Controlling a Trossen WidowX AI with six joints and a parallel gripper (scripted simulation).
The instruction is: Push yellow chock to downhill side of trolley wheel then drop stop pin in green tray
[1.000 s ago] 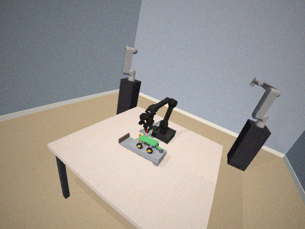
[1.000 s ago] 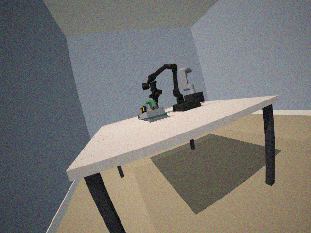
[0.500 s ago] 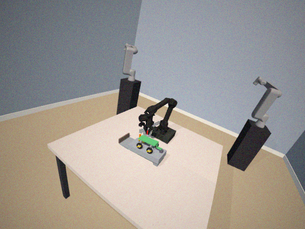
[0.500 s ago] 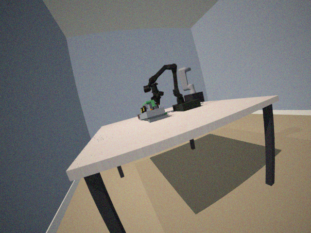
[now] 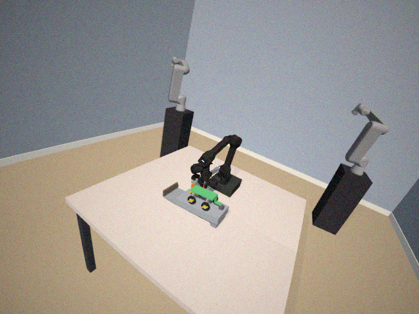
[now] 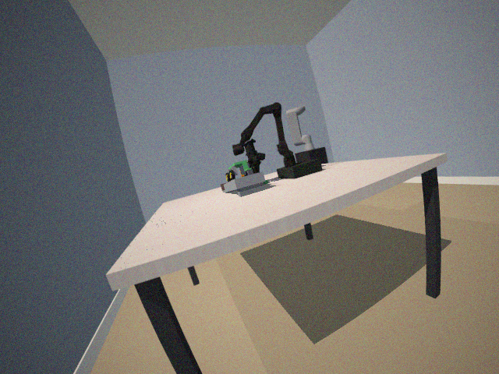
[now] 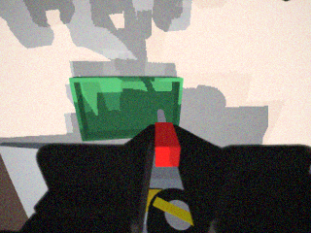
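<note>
My gripper [image 5: 204, 185] [image 7: 162, 129] is shut on the red-headed stop pin [image 5: 203, 186] [image 7: 167, 152], clear of the ramp. In the wrist view the pin's grey tip shows against the near right part of the green tray [image 7: 127, 79] [image 6: 266, 182]; its height above the tray is hard to tell. The trolley [image 5: 203, 193] [image 6: 241, 164], with green body and black-and-yellow wheels, stands on the grey ramp [image 5: 178, 198] [image 6: 250, 182]. The chock's orange handle [image 5: 192, 186] [image 6: 242, 175] shows beside the trolley's downhill end. Whether the chock touches a wheel is hidden.
A brown end board [image 5: 170, 189] [image 7: 10, 199] stands at the ramp's low end. My arm's dark base [image 5: 227, 185] [image 6: 300, 170] is close behind the tray. Two grey arms on black pedestals [image 5: 177, 129] [image 5: 340, 199] stand beyond the table [image 5: 142, 219].
</note>
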